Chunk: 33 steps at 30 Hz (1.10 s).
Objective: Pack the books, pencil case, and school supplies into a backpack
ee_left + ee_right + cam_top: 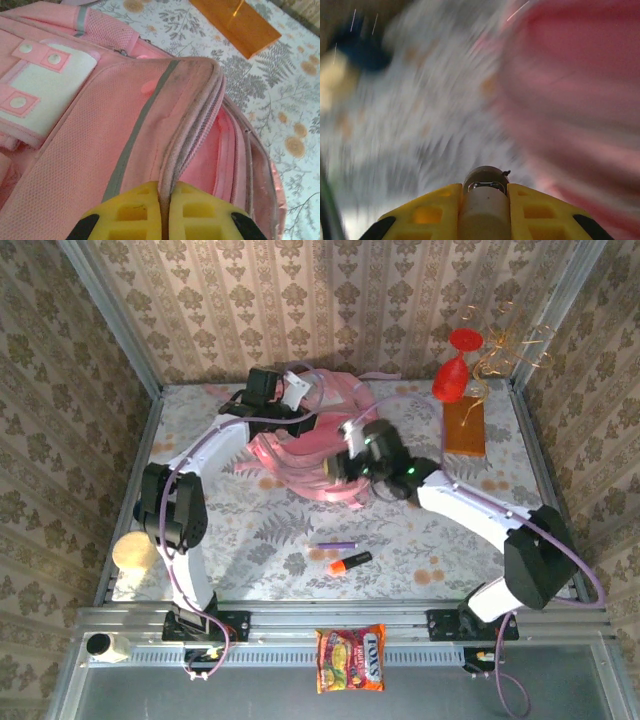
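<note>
One snack packet [350,658] lies nearest, on the metal rail between the arm bases and off the patterned table [250,530]; it is no part of the packing. Just beyond it, on the table, an orange-and-black marker [350,562] and a purple pen [335,544] lie loose. They are near each other but well apart from the backpack [300,445], so I judge they are yet to be packed.

Farther in, the right claw [485,192] is pressed onto a small beige piece [484,212] with a dark metal end, one yellow finger on each side. Its wrist view is smeared, with pink fabric to one side. That suggests the arm is swinging quickly to carry the piece to the bag.

The backpack lies in the middle of the table with its front pockets and white patches upward. At its far side the left claw [165,202] is pinched tight on the zip edge of the main flap. It holds that rim up, and pink lining shows in the gap beside it. The grip looks meant to prop the mouth wide for the other arm, and if it slipped the flap would likely fall shut.

Farthest right, an orange slab [464,428] lies clear of both arms.
</note>
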Motion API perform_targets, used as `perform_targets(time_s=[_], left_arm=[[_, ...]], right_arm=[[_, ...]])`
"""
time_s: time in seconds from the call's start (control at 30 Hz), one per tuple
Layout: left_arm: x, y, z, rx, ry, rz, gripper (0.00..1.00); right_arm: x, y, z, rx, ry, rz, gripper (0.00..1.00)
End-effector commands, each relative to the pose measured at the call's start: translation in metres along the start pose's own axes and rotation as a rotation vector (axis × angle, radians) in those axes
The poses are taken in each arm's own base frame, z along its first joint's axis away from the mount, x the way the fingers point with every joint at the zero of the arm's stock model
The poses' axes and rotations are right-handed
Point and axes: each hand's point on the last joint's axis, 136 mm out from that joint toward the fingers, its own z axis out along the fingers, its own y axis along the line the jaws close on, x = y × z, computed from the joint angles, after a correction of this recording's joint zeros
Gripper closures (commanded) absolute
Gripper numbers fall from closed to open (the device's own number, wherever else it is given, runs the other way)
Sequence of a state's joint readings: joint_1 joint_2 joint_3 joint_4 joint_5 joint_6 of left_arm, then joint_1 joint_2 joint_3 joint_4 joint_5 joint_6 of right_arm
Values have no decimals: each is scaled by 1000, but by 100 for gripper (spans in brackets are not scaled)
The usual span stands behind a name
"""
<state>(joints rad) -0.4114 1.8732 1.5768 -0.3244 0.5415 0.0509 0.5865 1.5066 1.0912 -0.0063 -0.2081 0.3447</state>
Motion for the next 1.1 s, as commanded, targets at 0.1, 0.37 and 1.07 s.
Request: perform_targets(time_s=[0.1,0.37,1.07], left_arm=[[-69,-23,-44,-19,-180,-20,100],[-89,-40,-45,14,-220,-10,100],[-85,-13,-33,3,-225,-67,100]], right_arm=[[-43,-50,26,83,-200,504,86],[-62,-89,71,91,-316,801,86],[15,-38,-1,158,11,2,28]])
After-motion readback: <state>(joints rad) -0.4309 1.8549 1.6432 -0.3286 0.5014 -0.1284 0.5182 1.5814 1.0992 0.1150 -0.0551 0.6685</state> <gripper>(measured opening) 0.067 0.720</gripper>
